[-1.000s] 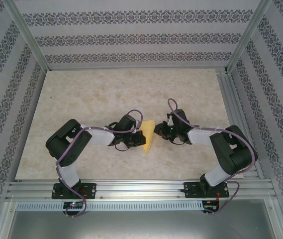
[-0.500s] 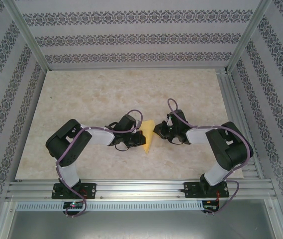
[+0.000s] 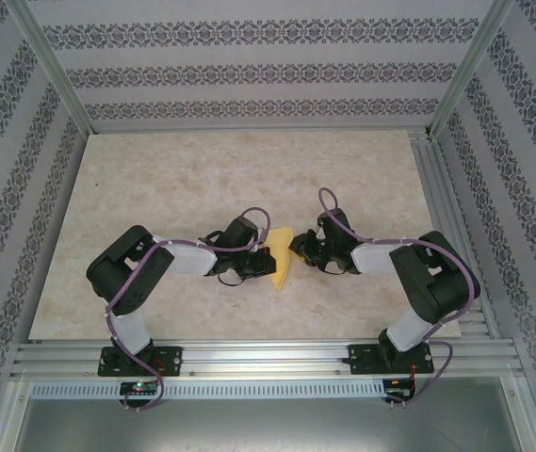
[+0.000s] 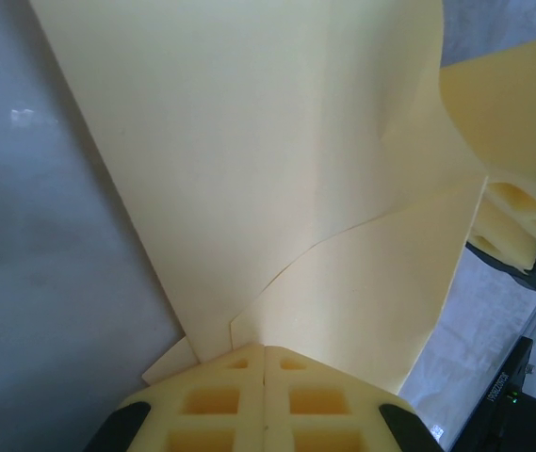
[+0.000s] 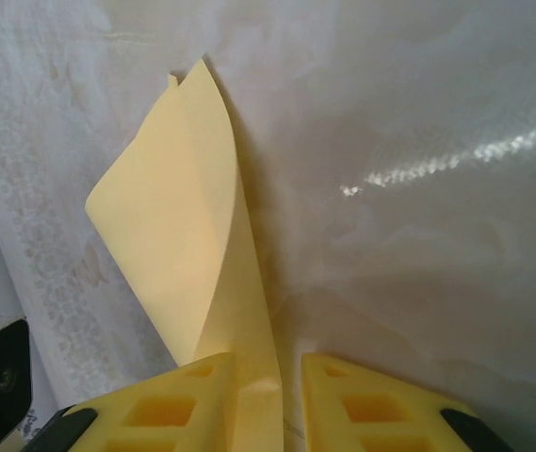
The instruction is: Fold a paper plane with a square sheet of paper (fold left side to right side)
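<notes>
your left gripper (image 4: 265,350) is sitting shut against the paper plane (image 4: 249,169) while your right gripper (image 5: 288,367) is standing apart around its raised flap, so be closing squarely before folding.

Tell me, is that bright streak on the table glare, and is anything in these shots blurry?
Right wrist view: yes, a glare streak on the table; the folded paper is sharp, the yellow fingers slightly soft. Left wrist view: a small glint on the table, left side. Top view: even, soft light, no harsh shadows.
</notes>
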Motion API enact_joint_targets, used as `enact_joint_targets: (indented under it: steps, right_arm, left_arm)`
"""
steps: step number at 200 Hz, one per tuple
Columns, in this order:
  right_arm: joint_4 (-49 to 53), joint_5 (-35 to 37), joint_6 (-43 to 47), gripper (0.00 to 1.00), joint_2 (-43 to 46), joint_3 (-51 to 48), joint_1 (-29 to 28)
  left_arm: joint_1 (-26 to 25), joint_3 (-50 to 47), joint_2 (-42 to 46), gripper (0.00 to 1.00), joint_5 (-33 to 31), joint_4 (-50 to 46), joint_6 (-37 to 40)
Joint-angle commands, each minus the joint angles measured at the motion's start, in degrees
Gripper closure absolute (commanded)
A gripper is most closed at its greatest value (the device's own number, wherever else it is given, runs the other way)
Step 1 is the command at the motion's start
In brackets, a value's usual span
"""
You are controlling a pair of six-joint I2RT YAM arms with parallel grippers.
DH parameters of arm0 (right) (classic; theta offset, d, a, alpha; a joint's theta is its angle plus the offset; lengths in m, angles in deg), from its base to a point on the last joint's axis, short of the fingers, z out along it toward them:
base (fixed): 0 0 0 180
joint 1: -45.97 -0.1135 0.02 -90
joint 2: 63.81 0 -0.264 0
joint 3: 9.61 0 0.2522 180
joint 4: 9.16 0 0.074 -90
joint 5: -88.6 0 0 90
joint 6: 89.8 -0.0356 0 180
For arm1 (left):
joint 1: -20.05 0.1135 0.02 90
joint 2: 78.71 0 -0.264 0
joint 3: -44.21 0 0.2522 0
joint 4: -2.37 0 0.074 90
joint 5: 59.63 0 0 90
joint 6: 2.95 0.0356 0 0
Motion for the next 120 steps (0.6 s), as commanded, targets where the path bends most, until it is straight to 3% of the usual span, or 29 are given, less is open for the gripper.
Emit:
enact_joint_targets:
  steps: [1,31,120]
  right_arm:
    - [-0.78,1.79,-3.24,0.76,0.02,-0.40,-0.79]
    - [-6.25,0.31,-5.27,0.76,-0.33,-0.54,-1.73]
    - [-4.94,-0.85,-1.56,0.76,-1.28,1.97,-3.29]
  left_arm:
    - [0.42,-0.67,0.06,0.99,-2.92,-3.82,1.65]
    - [0.38,-0.65,0.02,0.99,-2.87,-3.67,1.74]
    - [0.35,-1.50,0.36,1.00,-3.21,-3.39,1.60]
